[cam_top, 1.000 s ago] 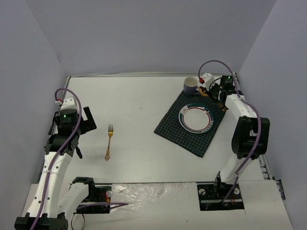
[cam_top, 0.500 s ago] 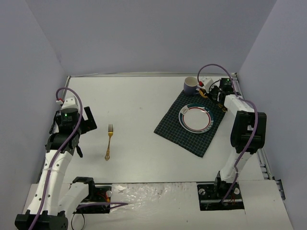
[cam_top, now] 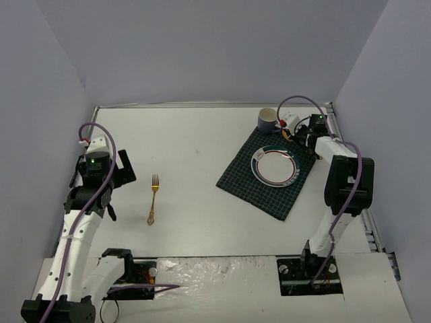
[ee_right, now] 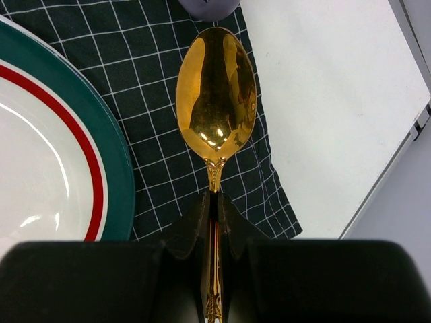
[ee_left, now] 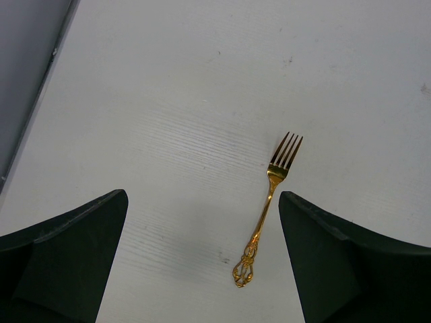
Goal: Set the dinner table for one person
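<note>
The white dinner table (cam_top: 195,148) holds a dark green checked cloth (cam_top: 246,178) at the right. A white plate (cam_top: 274,166) with a green and red rim sits on the cloth, with a light purple mug (cam_top: 267,120) at its far corner. My right gripper (cam_top: 295,132) is shut on a gold spoon (ee_right: 215,94) by its handle. The wrist view shows my right gripper (ee_right: 214,202) holding the spoon with its bowl over the cloth (ee_right: 155,60), beside the plate (ee_right: 40,168). A gold fork (cam_top: 153,198) lies on the table at the left. My left gripper (cam_top: 120,176) hovers open to the left of the fork (ee_left: 269,202), which shows between my left gripper's (ee_left: 202,259) fingers.
Grey walls close in the table on three sides. The table's metal edge (ee_right: 417,121) runs close to the right of the cloth. The mug's base (ee_right: 209,5) shows just beyond the spoon's tip.
My right arm has come down a little, bringing the gripper and spoon closer to the table. The left arm and fork have not moved.
</note>
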Tool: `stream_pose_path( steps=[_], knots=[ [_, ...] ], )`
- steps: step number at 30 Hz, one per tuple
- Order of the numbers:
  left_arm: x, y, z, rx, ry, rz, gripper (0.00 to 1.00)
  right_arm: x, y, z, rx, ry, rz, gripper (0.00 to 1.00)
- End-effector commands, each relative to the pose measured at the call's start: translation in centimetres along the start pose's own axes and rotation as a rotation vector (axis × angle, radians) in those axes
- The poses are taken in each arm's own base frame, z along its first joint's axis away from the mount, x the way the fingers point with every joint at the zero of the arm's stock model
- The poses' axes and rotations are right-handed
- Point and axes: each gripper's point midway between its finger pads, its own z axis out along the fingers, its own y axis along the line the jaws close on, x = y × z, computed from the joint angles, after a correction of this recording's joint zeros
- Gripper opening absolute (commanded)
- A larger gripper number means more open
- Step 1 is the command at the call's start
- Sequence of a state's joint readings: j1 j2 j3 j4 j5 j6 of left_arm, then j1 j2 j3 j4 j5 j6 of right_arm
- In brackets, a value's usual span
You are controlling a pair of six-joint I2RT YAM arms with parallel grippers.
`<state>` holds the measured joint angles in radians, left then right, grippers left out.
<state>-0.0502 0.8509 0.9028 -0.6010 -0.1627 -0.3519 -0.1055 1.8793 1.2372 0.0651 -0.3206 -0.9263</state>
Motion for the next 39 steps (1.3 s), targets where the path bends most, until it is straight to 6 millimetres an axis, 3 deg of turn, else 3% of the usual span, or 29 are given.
stream_pose_path(
  steps=[1,39],
  knots=[
    [-1.4,0.1,0.0,-0.010,-0.047,-0.018,0.92,-1.1,-2.6,-0.3,0.084,-0.036,-0.045,0.00],
    [-1.0,0.2,0.5,-0.023,-0.024,-0.006,0.92,-0.4,-4.0,4.1,0.075,0.001,-0.093,0.03]
  ],
)
